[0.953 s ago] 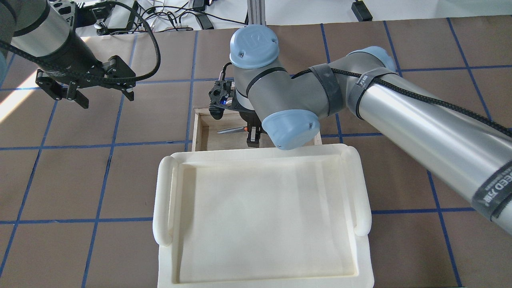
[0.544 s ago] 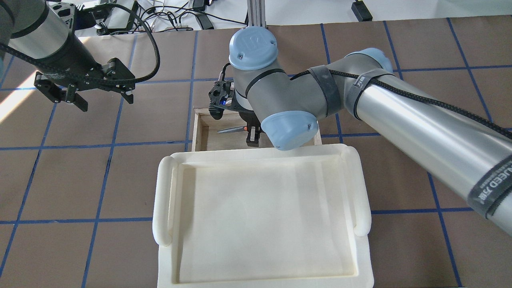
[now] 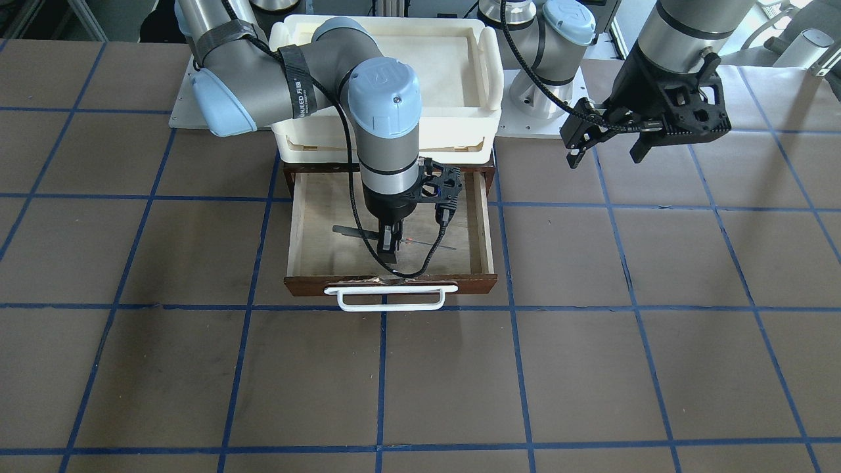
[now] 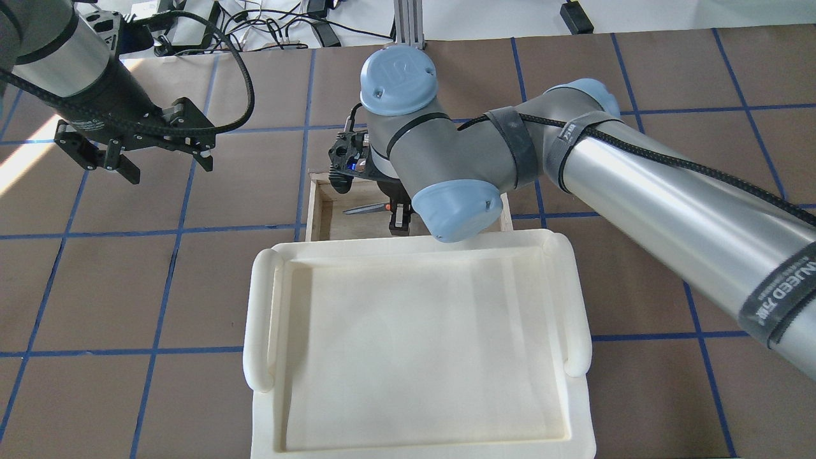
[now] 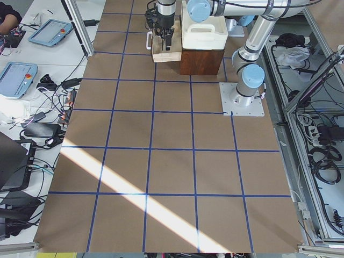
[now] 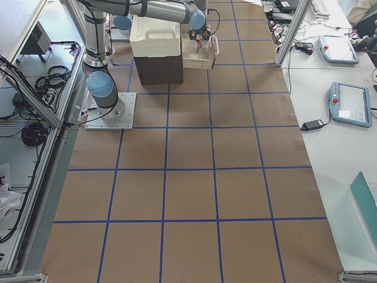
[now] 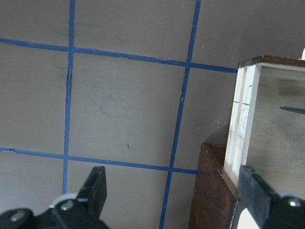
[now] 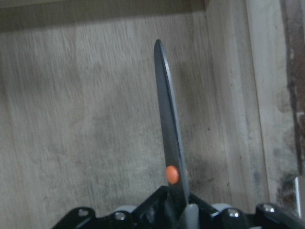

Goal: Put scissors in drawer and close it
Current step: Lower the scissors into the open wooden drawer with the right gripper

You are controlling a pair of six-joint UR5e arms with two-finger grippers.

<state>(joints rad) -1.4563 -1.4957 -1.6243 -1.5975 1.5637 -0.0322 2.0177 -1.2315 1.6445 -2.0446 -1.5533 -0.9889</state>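
Brown table [image 3: 591,368] (blue tape grid [image 3: 657,307]) — dark wooden cabinet [image 5: 201,62] atop

Two robot arms built of polished silver tubes and grey joints, right arm [image 4: 669,197] capped with pale blue round covers [image 4: 396,80] fixed by small screws, black braided cable [image 4: 701,169] bound on by black straps [image 4: 781,299], one printed with white lettering, left arm [image 4: 76,54] banded black, left gripper [image 3: 604,159] made of angular black parts.

Robotics lab, blue-taped grid table [image 5: 172,172], teach pendants [image 6: 351,104], aluminium posts [image 6: 293,30], loose cables [image 5: 322,153]
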